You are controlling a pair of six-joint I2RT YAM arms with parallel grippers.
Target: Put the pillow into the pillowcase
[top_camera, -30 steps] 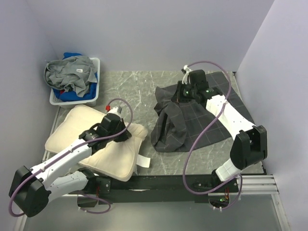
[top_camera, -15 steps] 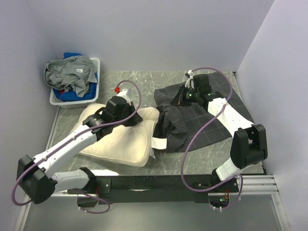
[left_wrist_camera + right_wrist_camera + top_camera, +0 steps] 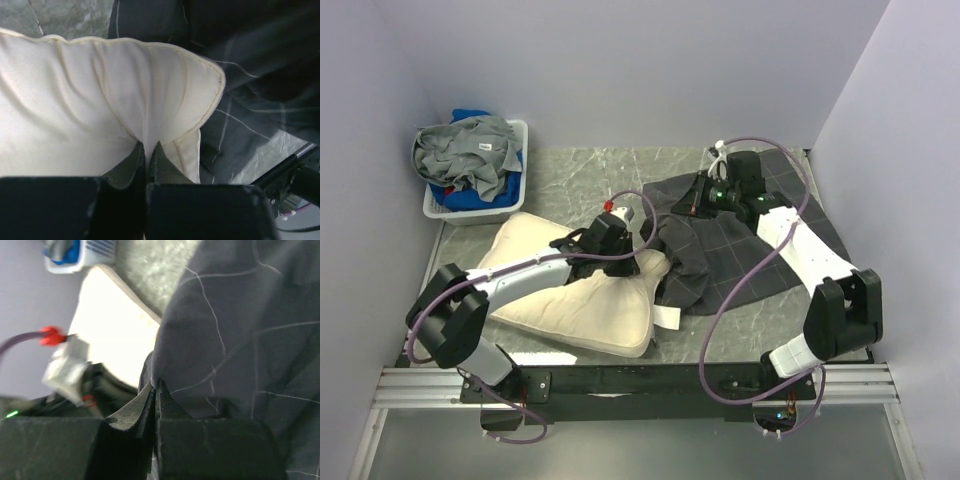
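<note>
The cream pillow [image 3: 575, 300] lies left of centre, its right corner touching the dark grid-patterned pillowcase [image 3: 750, 255]. My left gripper [image 3: 638, 256] is shut on a pinch of the pillow's cloth near that corner; the left wrist view shows the pillow [image 3: 100, 100] bunched between the closed jaws, with the pillowcase [image 3: 250, 75] just beyond. My right gripper [image 3: 692, 203] is shut on the pillowcase's left edge and holds it raised; the right wrist view shows the pillowcase [image 3: 240, 325] pinched in the jaws and the pillow [image 3: 115, 330] behind. A white label [image 3: 667, 317] shows at the pillow's right edge.
A white basket [image 3: 516, 196] with grey and blue clothes stands at the back left corner. Pale walls close in the left, back and right. The black rail [image 3: 650, 380] runs along the near edge.
My left gripper has dragged the pillow to the right until its corner meets the pillowcase. My right gripper has stayed on the pillowcase edge, shifting slightly.
</note>
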